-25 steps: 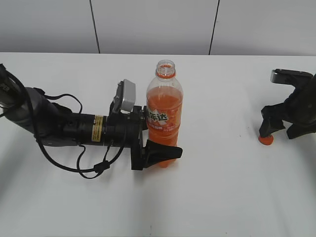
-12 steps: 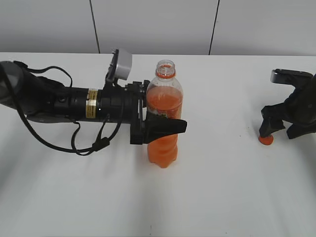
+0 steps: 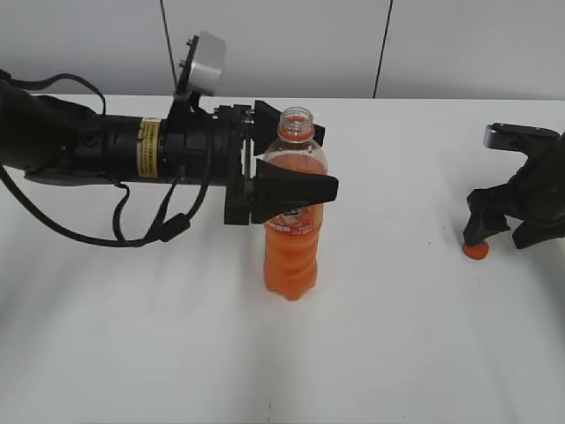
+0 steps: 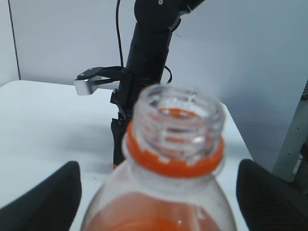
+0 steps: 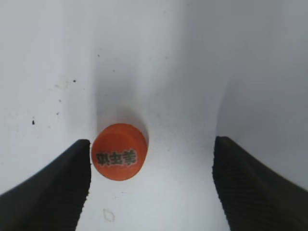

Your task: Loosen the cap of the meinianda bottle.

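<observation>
The meinianda bottle (image 3: 291,252) stands upright on the white table, its mouth open with only the orange neck ring on it. In the left wrist view its open neck (image 4: 175,139) fills the middle. My left gripper (image 3: 318,163) is open, its fingers on either side of the bottle's upper body with gaps showing in the left wrist view (image 4: 159,195). The orange cap (image 3: 476,249) lies flat on the table at the right. My right gripper (image 3: 503,231) is open just above it. In the right wrist view the cap (image 5: 119,151) lies by the left finger of the gripper (image 5: 151,185).
The white table (image 3: 397,353) meets a grey panelled wall (image 3: 274,44) at the back. My right arm (image 4: 144,62) shows behind the bottle in the left wrist view. Small dark specks (image 5: 33,121) mark the table near the cap.
My left gripper has risen along the bottle from its base to its upper body while the bottle stayed put. The right gripper and cap have not moved.
</observation>
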Controlling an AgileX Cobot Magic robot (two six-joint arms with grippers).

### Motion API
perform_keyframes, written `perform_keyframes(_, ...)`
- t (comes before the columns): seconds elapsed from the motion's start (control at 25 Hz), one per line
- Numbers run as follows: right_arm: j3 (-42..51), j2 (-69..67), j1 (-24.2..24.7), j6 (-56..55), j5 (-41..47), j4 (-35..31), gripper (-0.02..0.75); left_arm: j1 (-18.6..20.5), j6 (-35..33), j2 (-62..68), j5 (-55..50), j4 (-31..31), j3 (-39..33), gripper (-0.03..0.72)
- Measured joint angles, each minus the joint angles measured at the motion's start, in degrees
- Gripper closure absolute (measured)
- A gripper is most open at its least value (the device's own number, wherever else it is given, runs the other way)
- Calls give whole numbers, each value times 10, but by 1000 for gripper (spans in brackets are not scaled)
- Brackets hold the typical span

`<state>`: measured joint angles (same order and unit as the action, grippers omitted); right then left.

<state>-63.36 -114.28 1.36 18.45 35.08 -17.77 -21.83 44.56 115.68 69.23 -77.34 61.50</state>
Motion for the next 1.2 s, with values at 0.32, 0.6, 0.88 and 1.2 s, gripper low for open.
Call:
perform_keyframes(0.32,0,0,0,0,0,-1,147,0,35,-40,-1,14,0,95)
perform_keyframes(0.6,0,0,0,0,0,-1,148,0,72,-87,-1,50,0,95)
perform_keyframes(0.88,-2,61,0,0,23,-1,148,0,87,-166,-42,109,0,96)
perform_keyframes(1.2,-2,149,0,-3,73,-3,148,4,141,-275,-368,223,-1,104)
